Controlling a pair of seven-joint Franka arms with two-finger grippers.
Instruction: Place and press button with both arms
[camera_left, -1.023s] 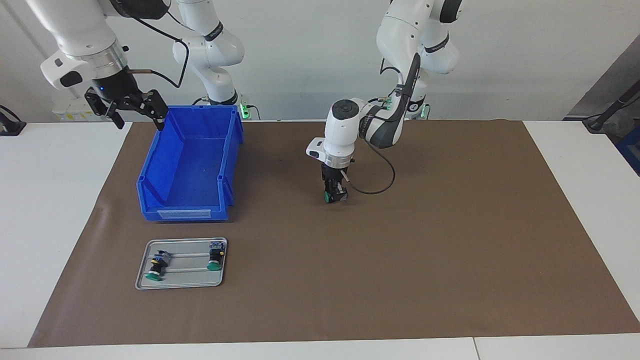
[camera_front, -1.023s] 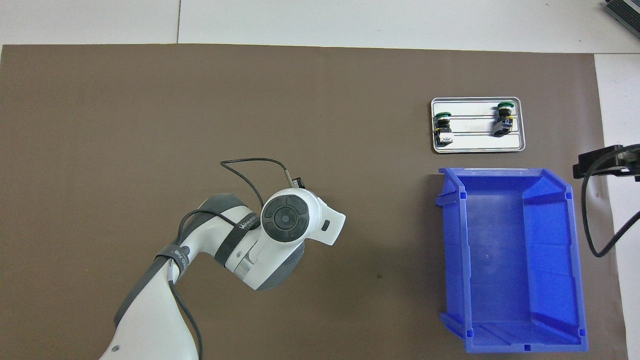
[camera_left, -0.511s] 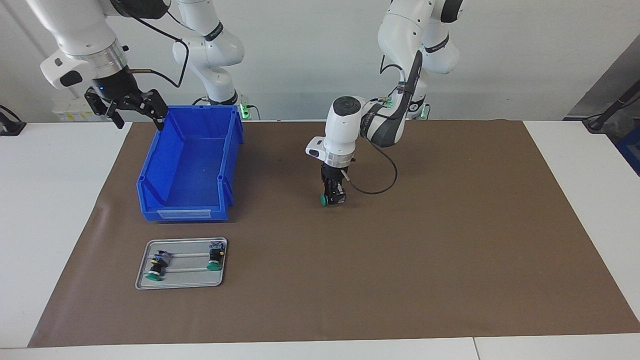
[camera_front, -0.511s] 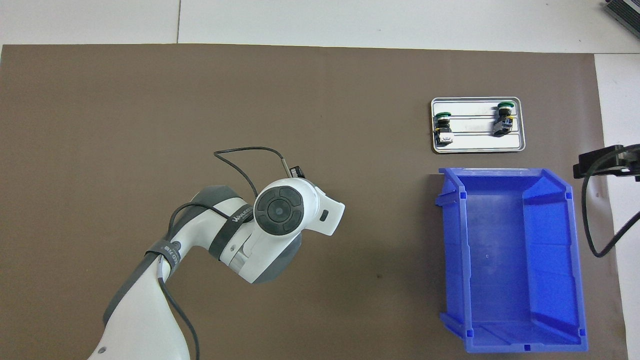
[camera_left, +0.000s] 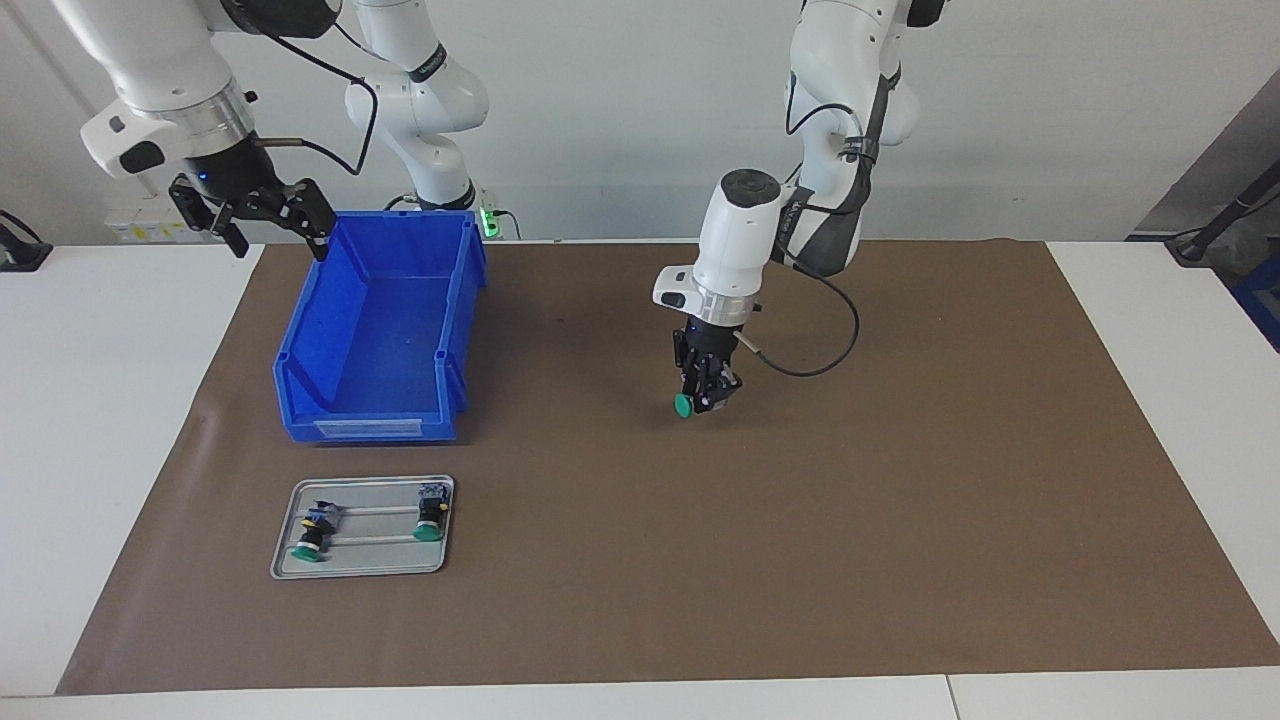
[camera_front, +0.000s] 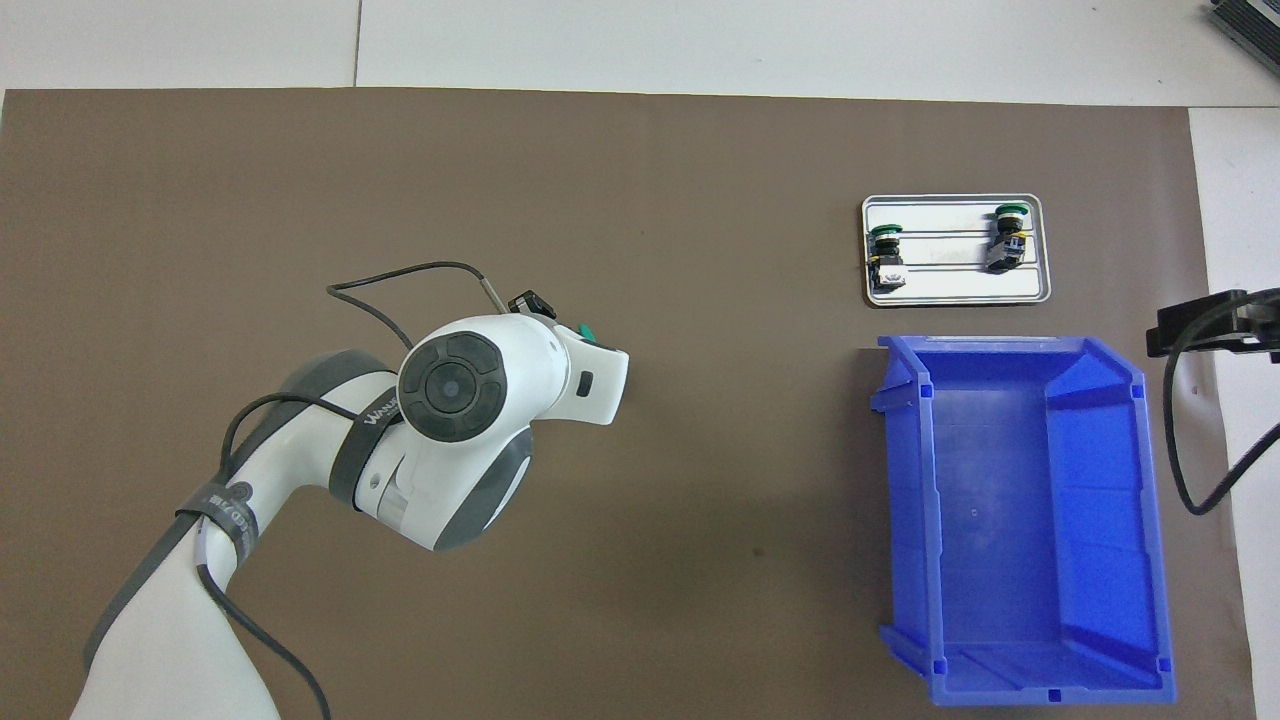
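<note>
Button (camera_left: 688, 402) clamped in left gripper (camera_left: 706, 396) over mat, axis tilted, green cap downward, right gripper (camera_left: 262, 215) spread, waiting.

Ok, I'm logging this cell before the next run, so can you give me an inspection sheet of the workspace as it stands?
Surface: brown mat covers the white table; no spills seen.
Job's things: one green-capped button is gripped in the left claw above the mat's middle; two more buttons lie on the metal tray.
Clutter: empty blue bin stands beside the tray, nearer to the robots.
Grippers: left claw shut on the button; right claw open, waiting in the air by the bin's corner.
Cables: a black cable loops from the left wrist, off the mat.
Surroundings: plain wall, nothing seen in the way.
</note>
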